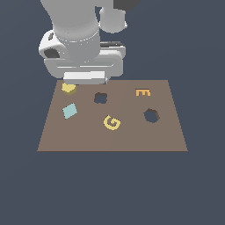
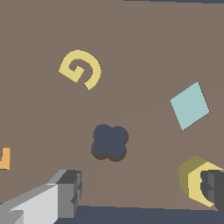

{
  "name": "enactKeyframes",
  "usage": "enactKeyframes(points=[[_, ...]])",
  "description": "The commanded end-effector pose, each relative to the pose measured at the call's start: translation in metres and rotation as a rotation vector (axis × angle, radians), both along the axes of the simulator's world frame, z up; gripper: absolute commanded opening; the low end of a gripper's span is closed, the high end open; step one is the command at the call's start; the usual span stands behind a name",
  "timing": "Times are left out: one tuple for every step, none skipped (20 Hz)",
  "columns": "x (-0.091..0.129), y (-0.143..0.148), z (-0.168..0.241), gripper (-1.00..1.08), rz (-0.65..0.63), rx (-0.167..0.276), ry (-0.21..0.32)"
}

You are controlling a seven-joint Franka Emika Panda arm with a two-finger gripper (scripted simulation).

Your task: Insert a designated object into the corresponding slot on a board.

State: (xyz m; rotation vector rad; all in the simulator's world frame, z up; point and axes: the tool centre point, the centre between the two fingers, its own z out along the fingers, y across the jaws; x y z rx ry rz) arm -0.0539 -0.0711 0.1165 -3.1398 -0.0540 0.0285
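Observation:
The yellow hexagonal block (image 1: 68, 88) lies on the brown board (image 1: 132, 138) at its far corner on the exterior view's left. In the wrist view the block (image 2: 192, 177) sits partly behind one fingertip (image 2: 213, 187), not between the fingers. My gripper (image 1: 84, 80) hangs low over that far edge. It also shows in the wrist view (image 2: 140, 192), open wide and empty. The hexagon-shaped slot (image 1: 151, 115) is on the board's right part in the exterior view, apart from the gripper and out of the wrist view.
A smaller lobed hole (image 1: 100, 98) lies just in front of the open fingers (image 2: 109, 142). A light-blue diamond block (image 1: 69, 110), a yellow letter G (image 1: 112, 122) and an orange letter E (image 1: 143, 92) lie on the board. The arm's body hides the board's far left edge.

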Motion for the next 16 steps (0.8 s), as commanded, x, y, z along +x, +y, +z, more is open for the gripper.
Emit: enactKeyframes(points=[[-0.011,-0.021,-0.013,1.0,0.013,-0.001,-0.003],[-0.015,-0.03,-0.019,1.0,0.018,-0.001,-0.005],[-0.019,-0.038,-0.024,1.0,0.023,-0.001,-0.006],[-0.023,-0.046,-0.029,1.0,0.028,-0.001,-0.008],[-0.026,-0.053,-0.033,1.0,0.032,-0.001,-0.009],[-0.029,-0.06,-0.038,1.0,0.036,-0.001,-0.01],[-0.032,-0.067,-0.042,1.0,0.04,-0.001,-0.011],[-0.034,-0.072,-0.046,1.0,0.044,-0.001,-0.012],[-0.036,-0.078,-0.049,1.0,0.047,-0.001,-0.013],[-0.038,-0.083,-0.052,1.0,0.05,-0.001,-0.014],[-0.04,-0.087,-0.055,1.0,0.053,-0.001,-0.015],[-0.041,-0.091,-0.057,1.0,0.055,-0.001,-0.016],[-0.043,-0.095,-0.06,1.0,0.057,-0.001,-0.016],[-0.044,-0.098,-0.061,1.0,0.059,-0.001,-0.017],[-0.044,-0.1,-0.063,1.0,0.061,-0.001,-0.017],[-0.045,-0.103,-0.064,1.0,0.062,-0.001,-0.018]])
